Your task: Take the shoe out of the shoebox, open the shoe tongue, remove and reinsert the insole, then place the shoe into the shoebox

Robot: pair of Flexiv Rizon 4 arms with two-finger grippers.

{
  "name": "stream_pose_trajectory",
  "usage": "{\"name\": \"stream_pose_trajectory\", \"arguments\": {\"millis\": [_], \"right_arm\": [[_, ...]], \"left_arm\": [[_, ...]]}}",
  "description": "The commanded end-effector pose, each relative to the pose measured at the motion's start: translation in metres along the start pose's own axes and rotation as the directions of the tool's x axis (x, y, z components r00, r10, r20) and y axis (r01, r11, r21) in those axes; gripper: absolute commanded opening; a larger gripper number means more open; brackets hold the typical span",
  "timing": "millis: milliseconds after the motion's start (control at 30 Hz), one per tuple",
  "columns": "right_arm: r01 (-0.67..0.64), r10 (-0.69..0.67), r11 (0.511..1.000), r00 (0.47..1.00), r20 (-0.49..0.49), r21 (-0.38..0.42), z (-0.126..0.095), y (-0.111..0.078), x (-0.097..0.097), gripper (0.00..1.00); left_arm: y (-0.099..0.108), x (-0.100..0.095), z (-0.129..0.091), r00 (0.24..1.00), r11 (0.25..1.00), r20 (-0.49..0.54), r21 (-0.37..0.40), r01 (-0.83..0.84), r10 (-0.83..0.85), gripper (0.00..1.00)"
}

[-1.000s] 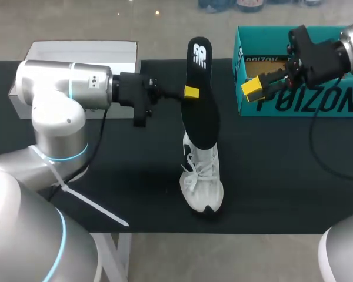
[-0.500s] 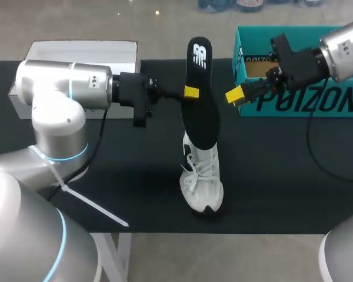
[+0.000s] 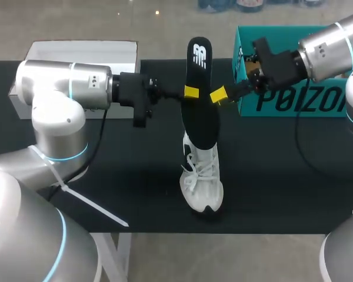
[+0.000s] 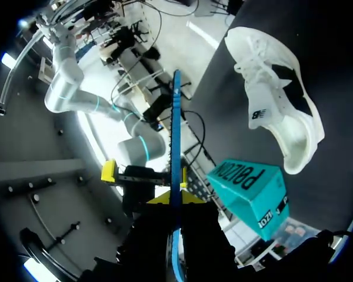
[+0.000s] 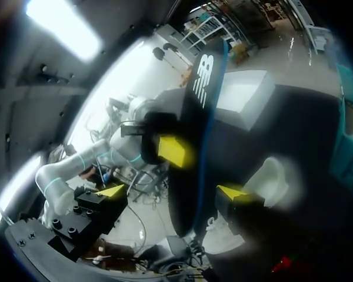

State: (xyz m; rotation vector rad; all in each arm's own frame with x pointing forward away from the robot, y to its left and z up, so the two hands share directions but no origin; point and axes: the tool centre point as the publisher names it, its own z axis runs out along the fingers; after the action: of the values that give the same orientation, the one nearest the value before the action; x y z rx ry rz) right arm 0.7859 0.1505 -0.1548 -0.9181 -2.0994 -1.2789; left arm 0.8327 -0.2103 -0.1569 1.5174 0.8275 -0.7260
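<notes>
Insole out, reinsertion next
My left claw (image 3: 191,92) clenches the insole (image 3: 200,111) level over the shoe (image 3: 203,179) on the worktop (image 3: 135,176). My right claw (image 3: 219,96) hangs released astride it. Next, I judge: feed it toe-first into the shoe.

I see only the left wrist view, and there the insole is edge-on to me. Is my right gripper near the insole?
Observer: Yes. In the head view the right gripper is just beside the insole, on the shoebox side and level with the left gripper. I cannot confirm that it touches the insole.
Operator: Is it open?
Observer: Yes. The right wrist view shows its fingers apart, with the insole ahead between them, not gripped.
Operator: What lies behind my left arm?
Observer: A white box, at the table's far edge.
</notes>
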Motion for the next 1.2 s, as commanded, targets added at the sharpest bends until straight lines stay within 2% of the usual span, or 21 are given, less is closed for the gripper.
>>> {"name": "stream_pose_trajectory", "arguments": {"millis": [33, 100, 200, 300, 367, 400, 467, 500, 1200], "right_arm": [[0.002, -0.002, 1.000, 1.000, -0.010, -0.007, 0.010, 0.008, -0.003, 1.00], [0.005, -0.005, 1.000, 1.000, -0.013, -0.010, 0.013, 0.010, -0.003, 1.00], [0.008, -0.008, 1.000, 1.000, -0.020, -0.015, 0.018, 0.011, -0.004, 0.76], [0.005, -0.006, 1.000, 1.000, -0.027, -0.018, 0.022, 0.011, -0.006, 0.46], [0.005, -0.005, 1.000, 1.000, -0.029, -0.018, 0.023, 0.011, -0.005, 0.38], [0.005, -0.005, 1.000, 0.999, -0.032, -0.018, 0.025, 0.012, -0.005, 0.30], [0.005, -0.006, 1.000, 0.999, -0.033, -0.017, 0.026, 0.013, -0.005, 0.05], [0.006, -0.006, 1.000, 0.999, -0.034, -0.017, 0.026, 0.013, -0.005, 0.00], [-0.006, 0.006, 1.000, 1.000, -0.026, -0.014, 0.026, 0.015, -0.003, 0.00]], "left_arm": [[0.000, 0.000, 0.001, 1.000, 1.000, -0.002, -0.003, -0.001, 0.001, 0.00], [0.000, 0.000, 0.001, 1.000, 1.000, -0.002, -0.003, -0.001, 0.001, 0.00], [0.000, 0.000, 0.001, 1.000, 1.000, -0.002, -0.003, -0.001, 0.001, 0.00], [0.000, 0.000, 0.001, 1.000, 1.000, -0.002, -0.003, -0.001, 0.001, 0.00], [0.000, 0.000, 0.001, 1.000, 1.000, -0.002, -0.003, -0.001, 0.001, 0.00], [0.000, 0.000, 0.001, 1.000, 1.000, -0.002, -0.003, -0.001, 0.001, 0.00], [0.000, 0.000, 0.001, 1.000, 1.000, -0.002, -0.003, -0.001, 0.001, 0.00], [0.000, 0.000, 0.001, 1.000, 1.000, -0.002, -0.003, -0.001, 0.001, 0.00], [0.000, 0.000, 0.001, 1.000, 1.000, -0.002, -0.003, -0.001, 0.001, 0.00]]}}
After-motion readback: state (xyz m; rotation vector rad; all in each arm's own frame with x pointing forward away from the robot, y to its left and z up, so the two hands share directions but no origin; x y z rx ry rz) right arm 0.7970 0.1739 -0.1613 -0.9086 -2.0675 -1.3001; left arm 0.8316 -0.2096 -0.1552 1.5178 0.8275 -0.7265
